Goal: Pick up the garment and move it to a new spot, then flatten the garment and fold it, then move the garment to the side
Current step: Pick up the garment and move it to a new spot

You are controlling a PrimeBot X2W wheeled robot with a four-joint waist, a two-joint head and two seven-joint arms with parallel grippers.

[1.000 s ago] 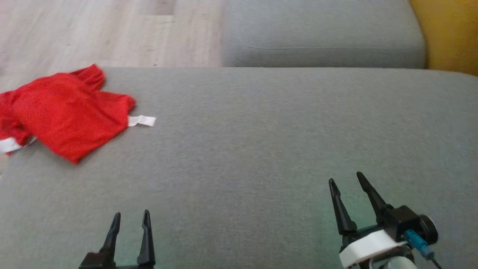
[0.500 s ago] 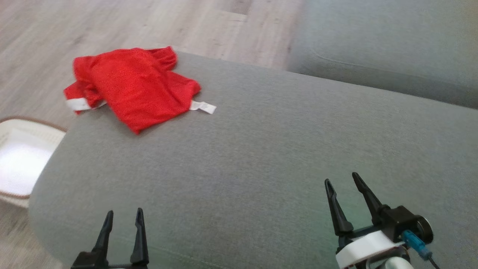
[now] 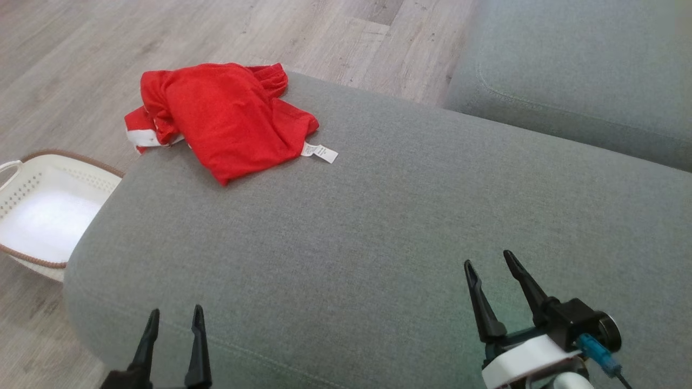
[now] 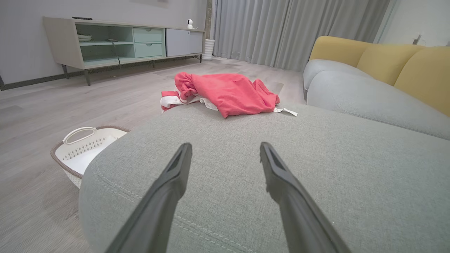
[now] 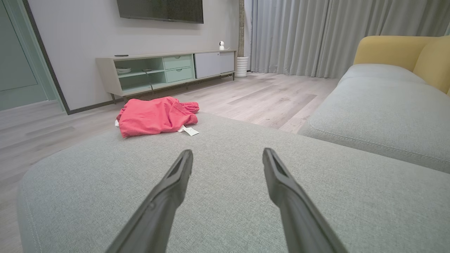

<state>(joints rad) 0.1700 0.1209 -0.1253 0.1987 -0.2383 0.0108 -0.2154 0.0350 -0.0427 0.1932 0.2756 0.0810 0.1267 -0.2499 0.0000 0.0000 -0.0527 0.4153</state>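
Garment [image 3: 227, 116] aside for a moment: what sits nearest?
— The two claws, at the bottom of the head view. The left gripper [image 3: 176, 311] is at the lower left and the right gripper [image 3: 487, 258] at the lower right. Both have their fingers spread wide and hold nothing. Both hang above the cushion, well apart from the cloth.

And the surface under them?
— A broad grey cushion [image 3: 351, 227] of woven fabric with rounded edges. A stitched seam runs along its near side. It takes up the middle and the bottom of the frame.

Now the garment?
— It is red and crumpled, and lies in the upper left of the frame on the cushion's far left corner. Its left part, with a white trim [image 3: 141, 138], reaches past the edge. A white label [image 3: 323, 152] lies flat on the grey at its right.

What lies beyond?
— At the left edge a white basket [image 3: 24, 192] with a brown rim stands on the pale wood floor [image 3: 81, 54]. In the upper right there is a grey sofa seat [image 3: 584, 70].

And farthest off?
— In the right wrist view a low cabinet [image 5: 158, 70] stands against the wall. A dark screen [image 5: 160, 10] hangs above it, and grey curtains [image 5: 299, 35] are at the upper right.
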